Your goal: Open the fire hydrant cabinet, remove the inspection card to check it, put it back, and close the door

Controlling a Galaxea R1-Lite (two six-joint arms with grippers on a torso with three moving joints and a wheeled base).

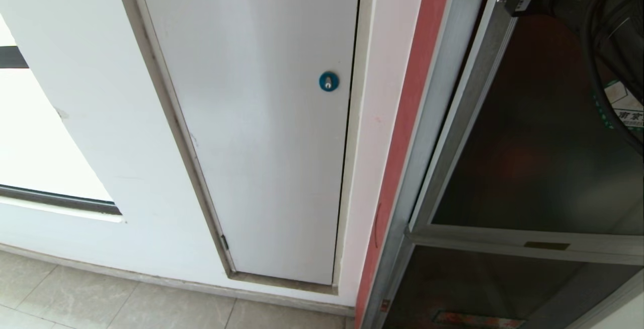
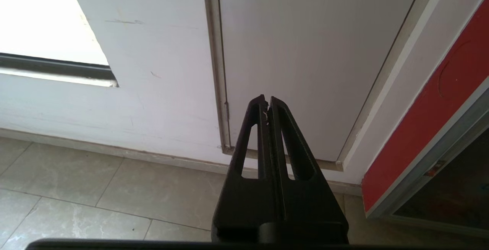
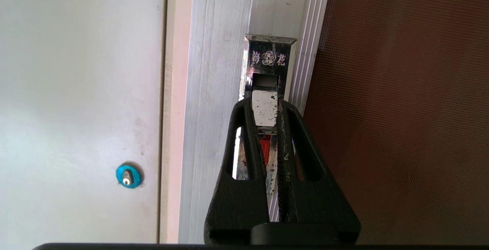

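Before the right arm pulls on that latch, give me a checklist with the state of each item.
1. Right hand lined up on the latch: ok.
2. Hand closed on the latch: cannot tell; its fingers stand narrow on either side of the metal tab.
3. Door shut against the cabinet frame: not ok, slightly ajar.
4. Left hand shut, low near the white panel, away from the door: ok.
5. Inspection card in sight: ok.

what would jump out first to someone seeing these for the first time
The right gripper sits at the shiny latch plate on the cabinet's silver frame, beside the door of dark glass. Left of it, a blue round lock dots the white panel.
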